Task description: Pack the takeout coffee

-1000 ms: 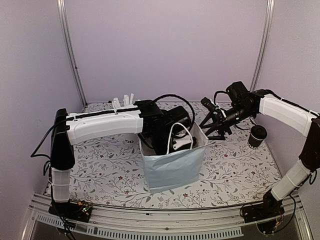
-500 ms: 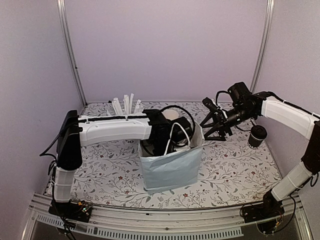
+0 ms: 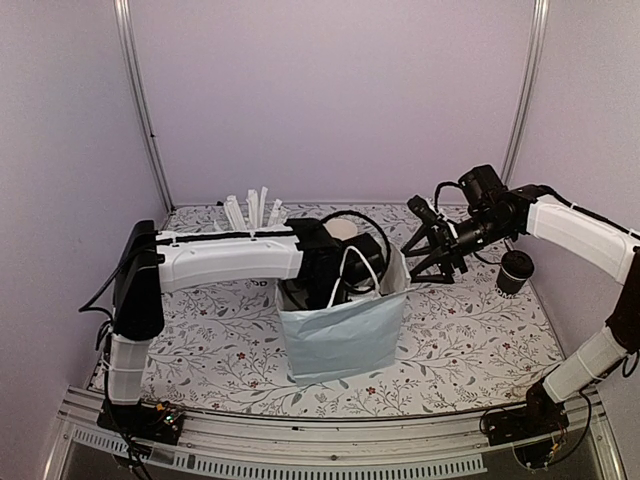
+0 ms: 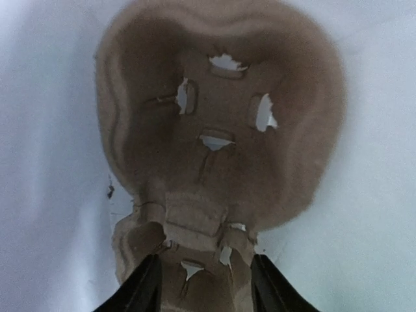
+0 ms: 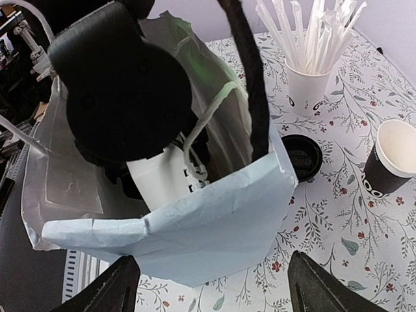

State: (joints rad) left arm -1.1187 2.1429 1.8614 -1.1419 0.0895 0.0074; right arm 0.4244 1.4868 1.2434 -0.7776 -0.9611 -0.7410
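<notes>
One black takeout coffee cup (image 3: 515, 272) with a cream rim stands at the right, beyond my right arm. A second one (image 5: 390, 159) stands behind the pale blue bag (image 3: 345, 330); its rim just shows in the top view (image 3: 342, 228). My left gripper (image 4: 205, 286) is deep inside the bag. Its jaws are partly closed on the near end of a brown pulp cup carrier (image 4: 214, 130) lying against the bag's inside. My right gripper (image 3: 437, 258) is wide open and empty. It hovers just right of the bag, whose corner (image 5: 214, 227) lies between its fingertips (image 5: 123, 286).
A white cup of white straws (image 5: 305, 84) stands at the back, also seen in the top view (image 3: 255, 212). A flat black lid (image 5: 302, 156) lies beside the bag's far corner. The left arm's cable (image 3: 350, 200) loops above the bag mouth. Walls close in on three sides.
My left arm has pushed lower into the bag and is still moving. The straws are now less hidden. The right gripper has barely moved.
</notes>
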